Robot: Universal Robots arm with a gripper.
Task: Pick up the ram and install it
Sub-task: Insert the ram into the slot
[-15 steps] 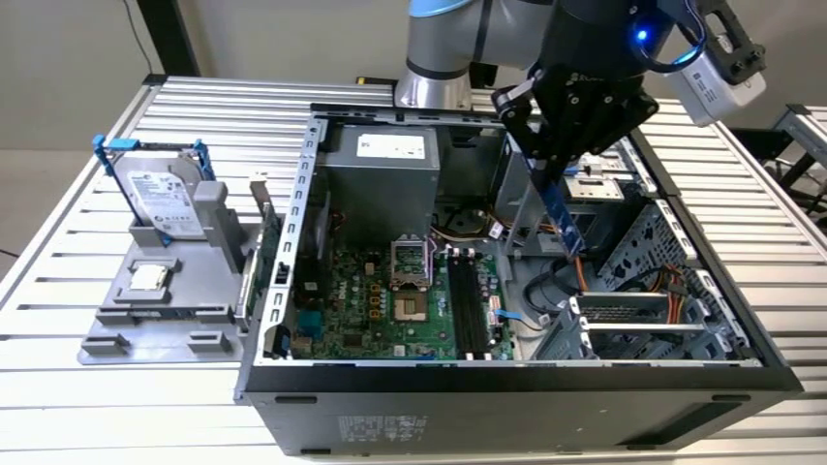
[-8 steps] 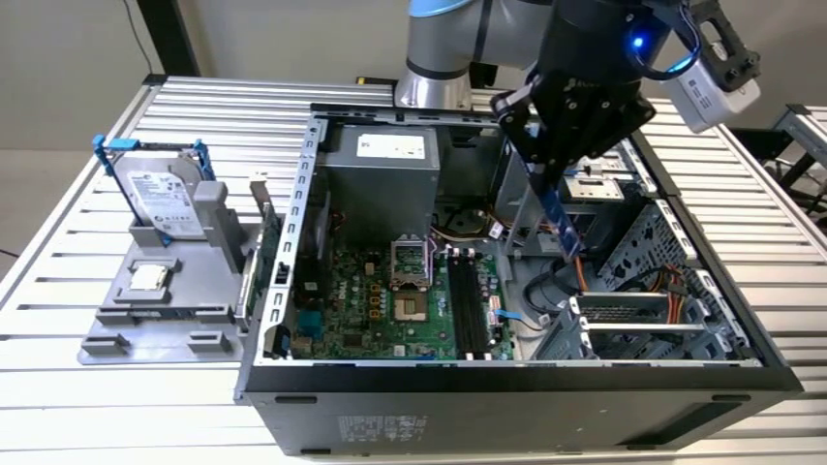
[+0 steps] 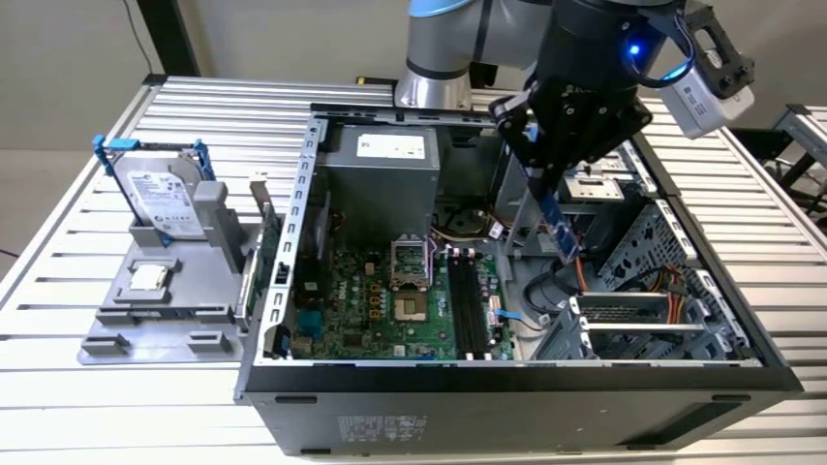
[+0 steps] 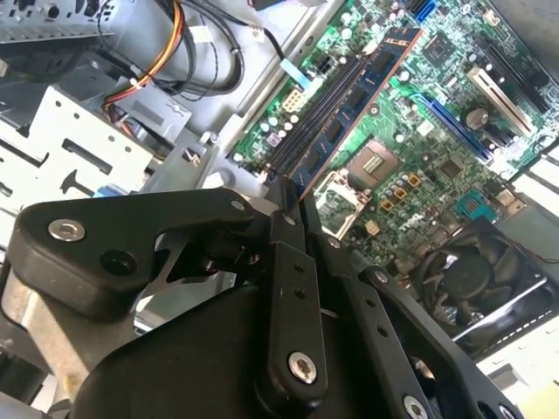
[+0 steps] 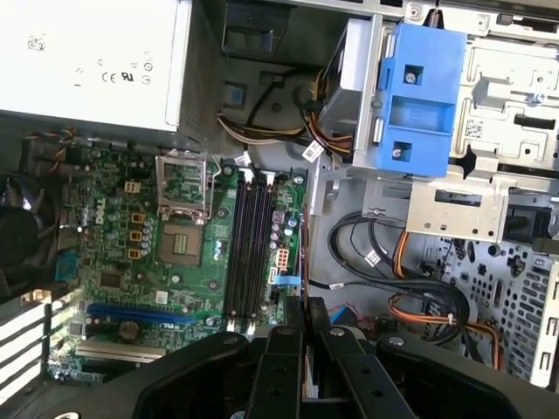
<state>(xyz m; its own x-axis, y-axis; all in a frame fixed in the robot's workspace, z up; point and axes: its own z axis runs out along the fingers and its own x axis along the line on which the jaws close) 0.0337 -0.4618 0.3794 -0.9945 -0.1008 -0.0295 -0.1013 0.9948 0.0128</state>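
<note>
Gripper [image 4: 293,199] sits closest to the lens in both wrist views; fingers [image 4: 284,253] closed on one end of the ram [image 4: 354,105]; the rest of the stick juts out past the fingertips toward the motherboard [image 5: 166,253].

Exterior view: gripper is above the open case [image 3: 517,387]; ram hangs on end beneath it, slightly tilted, in the air, touching nothing but the fingers.

Slots [image 5: 249,244]: long black ones, below the gripper and off to one side of the stick's free end; they look empty; ram runs roughly along their length in the second wrist view, beside rather than over them; latch state, cannot tell.

Step, my read: pick is done; ram is carried and being lined up; install not yet done, nothing seated.

What seating calls for, as a judgement: free edge brought squarely over one slot; stick parallel to it and upright, tilt taken out; notch matched to the slot key (too small to check); then a straight push along the stick.

Risk: cables [image 5: 367,257] lie below the gripper on the side away from the slots; keep clear.
</note>
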